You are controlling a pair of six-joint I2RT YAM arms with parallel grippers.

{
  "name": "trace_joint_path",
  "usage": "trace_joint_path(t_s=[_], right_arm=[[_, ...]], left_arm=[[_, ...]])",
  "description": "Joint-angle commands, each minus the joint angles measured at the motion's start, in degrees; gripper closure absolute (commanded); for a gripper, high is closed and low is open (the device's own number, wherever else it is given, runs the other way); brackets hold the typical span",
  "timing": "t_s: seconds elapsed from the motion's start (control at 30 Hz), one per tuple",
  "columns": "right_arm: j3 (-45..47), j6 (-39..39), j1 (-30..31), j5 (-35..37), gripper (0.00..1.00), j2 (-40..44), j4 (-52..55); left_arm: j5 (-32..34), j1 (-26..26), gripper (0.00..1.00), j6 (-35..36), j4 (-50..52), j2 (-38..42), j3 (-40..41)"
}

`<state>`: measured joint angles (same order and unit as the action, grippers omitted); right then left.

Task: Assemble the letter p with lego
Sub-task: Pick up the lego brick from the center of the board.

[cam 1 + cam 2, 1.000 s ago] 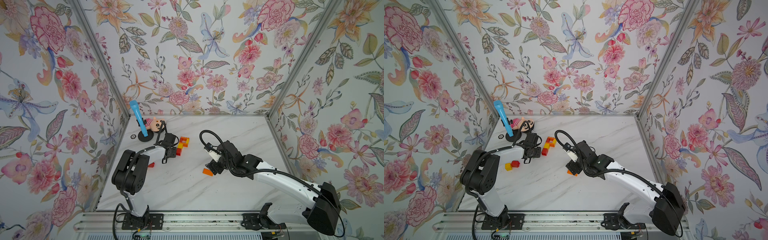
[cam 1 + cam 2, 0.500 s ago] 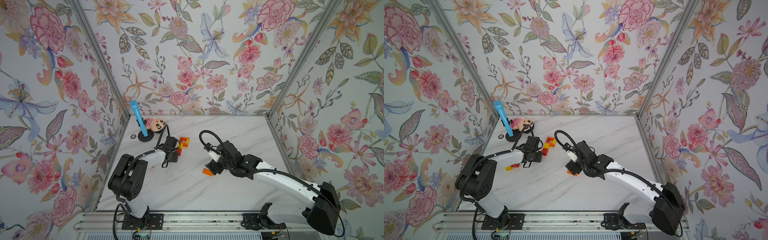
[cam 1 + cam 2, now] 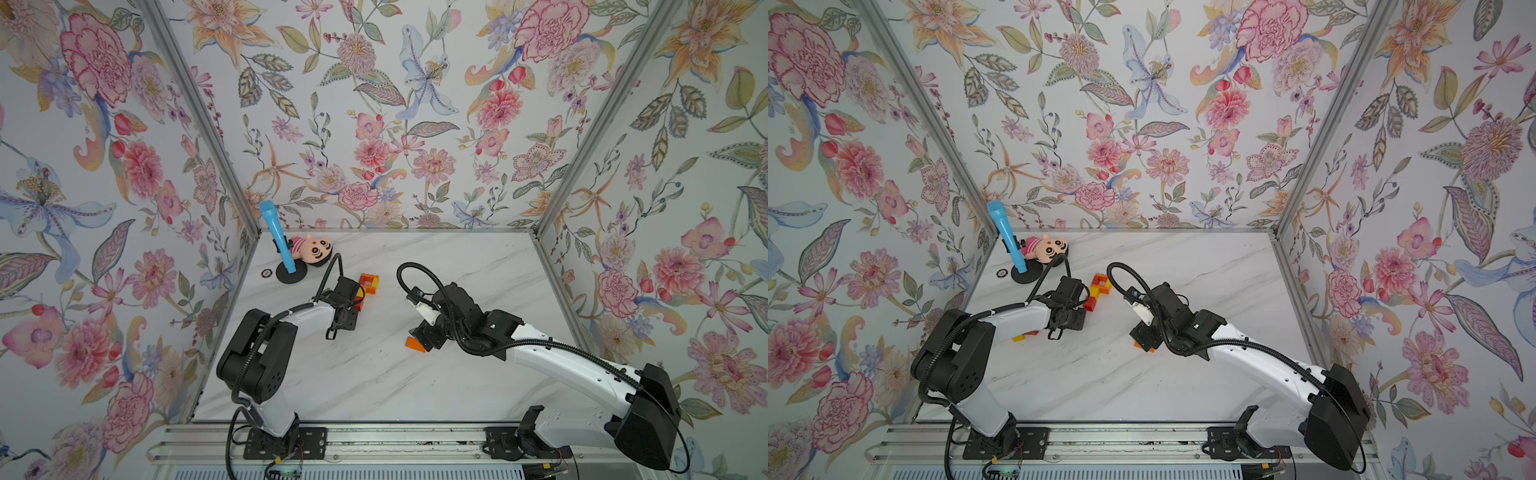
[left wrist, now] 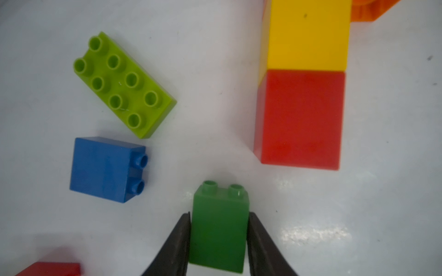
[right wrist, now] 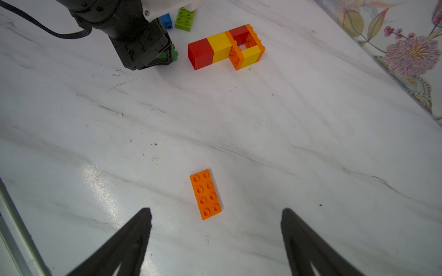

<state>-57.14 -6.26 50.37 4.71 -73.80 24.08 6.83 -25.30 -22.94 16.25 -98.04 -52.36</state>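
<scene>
Top view: lego assembly (image 3: 368, 284) in red, yellow and orange lies on table (image 3: 374, 382) just below frame centre; orange plate (image 3: 414, 345) lower centre; left wrist: left hand (image 4: 219, 213) pinches green brick (image 4: 218, 227) near assembly's red end; right wrist: right hand (image 5: 216, 210) spread wide, orange plate just ahead of its tips

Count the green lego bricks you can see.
2: a lime flat brick lying beside the blue brick, and a dark green brick between the left tool's fingers. Others may be hidden.

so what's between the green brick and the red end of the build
Nothing: in the left wrist view, only bare table lies between the green brick and the red brick.
</scene>
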Motion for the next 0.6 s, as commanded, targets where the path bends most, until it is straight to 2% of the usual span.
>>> trace_joint_path(t_s=[0.0,0.13,0.2,0.3,0.43,0.57], right_arm=[[0.9,3.2,-1.4,-1.9,0.13,2.2,-2.3],[2.1,9.3,-5.6,-8.2,0.14,4.2,-4.4],[3.0,14.1,-8.4,-13.1,0.14,5.0,-6.7],[3.6,23.1,-10.4,-16.0,0.14,4.9,-8.7],[4.8,34.7,-9.6,-18.1,0.16,3.5,-11.8],[7.6,40.3,-9.0,-22.6,0.17,2.3,-17.3]], left_arm=[[1.2,-0.5,0.68,0.2,0.9,-0.8,0.4],[-1.1,-1.0,0.76,0.3,-2.2,1.9,2.5],[-2.9,-1.5,0.79,0.4,-5.4,4.9,4.7],[-4.1,-3.5,0.82,1.3,-9.5,10.5,7.6],[-5.0,-9.8,0.85,3.3,-16.5,18.5,12.1],[-5.9,-16.0,0.85,5.4,-26.3,25.1,17.5]])
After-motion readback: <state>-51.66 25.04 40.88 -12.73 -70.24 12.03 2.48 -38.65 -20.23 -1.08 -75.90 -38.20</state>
